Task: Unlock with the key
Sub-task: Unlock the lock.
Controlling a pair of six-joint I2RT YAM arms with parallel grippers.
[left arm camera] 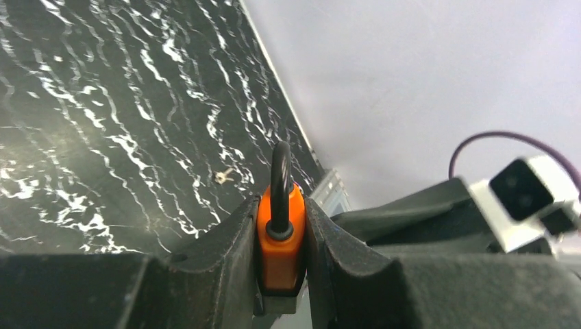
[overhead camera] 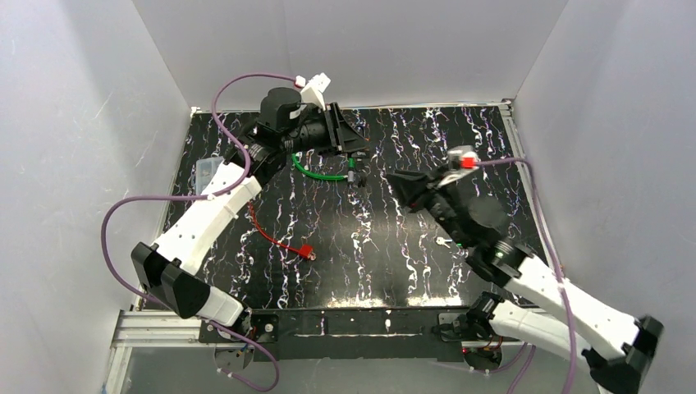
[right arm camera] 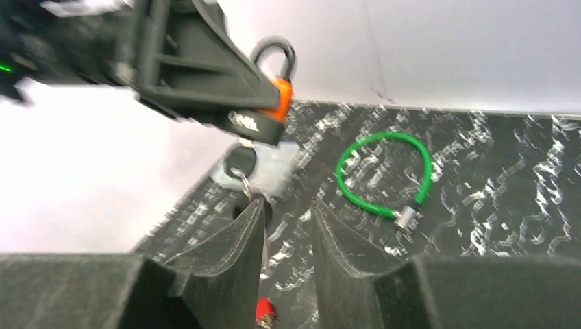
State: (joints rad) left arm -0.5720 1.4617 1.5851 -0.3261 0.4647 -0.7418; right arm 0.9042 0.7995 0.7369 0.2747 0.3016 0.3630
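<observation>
An orange padlock (left arm camera: 281, 240) with a black shackle sits clamped between the fingers of my left gripper (left arm camera: 281, 205), held above the table at the back (overhead camera: 351, 148). In the right wrist view the padlock (right arm camera: 279, 103) has a black-headed key (right arm camera: 240, 162) stuck in its underside. A ring with a second key hangs down from it. My right gripper (right arm camera: 288, 205) is just below, jaws apart, and the hanging key blade lies beyond its fingertips. From above, the right gripper (overhead camera: 400, 182) is right of the dangling keys (overhead camera: 353, 175).
A green cable lock (right arm camera: 384, 178) lies looped on the black marbled table (overhead camera: 361, 254) under the left arm. A red cable (overhead camera: 279, 234) lies at centre left, and a small loose key (overhead camera: 443, 242) beside the right arm. A clear box (overhead camera: 205, 171) sits at the left edge. White walls enclose the table.
</observation>
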